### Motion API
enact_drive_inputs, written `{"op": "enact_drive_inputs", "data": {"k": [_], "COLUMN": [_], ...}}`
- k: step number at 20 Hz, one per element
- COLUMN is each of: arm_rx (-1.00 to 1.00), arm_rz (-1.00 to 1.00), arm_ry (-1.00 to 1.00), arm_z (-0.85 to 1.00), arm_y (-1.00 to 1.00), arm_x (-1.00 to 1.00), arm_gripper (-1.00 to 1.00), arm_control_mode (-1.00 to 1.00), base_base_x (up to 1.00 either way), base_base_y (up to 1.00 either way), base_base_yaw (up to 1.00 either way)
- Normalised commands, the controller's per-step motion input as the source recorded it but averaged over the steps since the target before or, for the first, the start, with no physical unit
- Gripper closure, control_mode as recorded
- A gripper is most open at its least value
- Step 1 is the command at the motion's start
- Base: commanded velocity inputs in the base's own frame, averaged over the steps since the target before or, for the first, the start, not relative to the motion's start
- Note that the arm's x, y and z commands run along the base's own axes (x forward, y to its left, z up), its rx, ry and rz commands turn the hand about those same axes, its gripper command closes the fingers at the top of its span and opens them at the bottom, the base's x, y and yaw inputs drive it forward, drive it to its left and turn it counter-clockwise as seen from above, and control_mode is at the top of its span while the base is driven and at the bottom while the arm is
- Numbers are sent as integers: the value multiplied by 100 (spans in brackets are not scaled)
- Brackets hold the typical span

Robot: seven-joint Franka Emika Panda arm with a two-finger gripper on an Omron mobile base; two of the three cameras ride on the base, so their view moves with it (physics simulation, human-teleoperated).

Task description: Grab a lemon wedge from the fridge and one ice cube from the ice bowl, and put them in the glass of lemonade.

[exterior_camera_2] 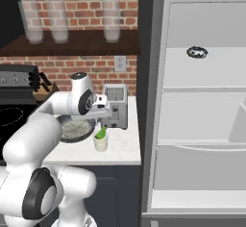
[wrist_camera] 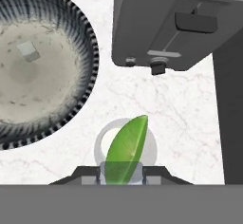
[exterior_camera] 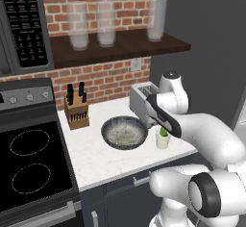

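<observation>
Ice cube [wrist_camera: 126, 149] gripped in hand [wrist_camera: 121, 173], poised directly above glass of lemonade [exterior_camera: 163, 139]; not yet dropped. Another ice cube [wrist_camera: 28, 51] left in ice bowl [exterior_camera: 124, 132] beside glass.

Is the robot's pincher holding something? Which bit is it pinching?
Yes. The gripper is shut on a clear ice cube, pinching its sides, right above the short clear glass of lemonade.

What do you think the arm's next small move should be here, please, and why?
Probably opening the jaws to drop the ice cube. In the hand view the gripper is shut on the ice cube directly over the rim of the glass of lemonade, and both base views show it at the glass's mouth. The ice bowl next to it holds another ice cube, which isn't needed.
</observation>
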Motion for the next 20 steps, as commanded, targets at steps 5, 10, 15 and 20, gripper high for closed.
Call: {"op": "enact_drive_inputs", "data": {"k": [5,10,15,20], "arm_rx": [0,0,0,0], "arm_rz": [0,0,0,0], "arm_ry": [0,0,2,1], "arm_z": [-8,-3,-7,-4], "arm_y": [0,0,-2,-9], "arm_x": [0,3,7,9], "arm_gripper": [100,100,100,100], "arm_control_mode": [-100,-100,-100,-100], "base_base_x": [0,0,0,0], "base_base_y": [0,0,0,0], "base_base_yaw": [0,0,0,0]}}
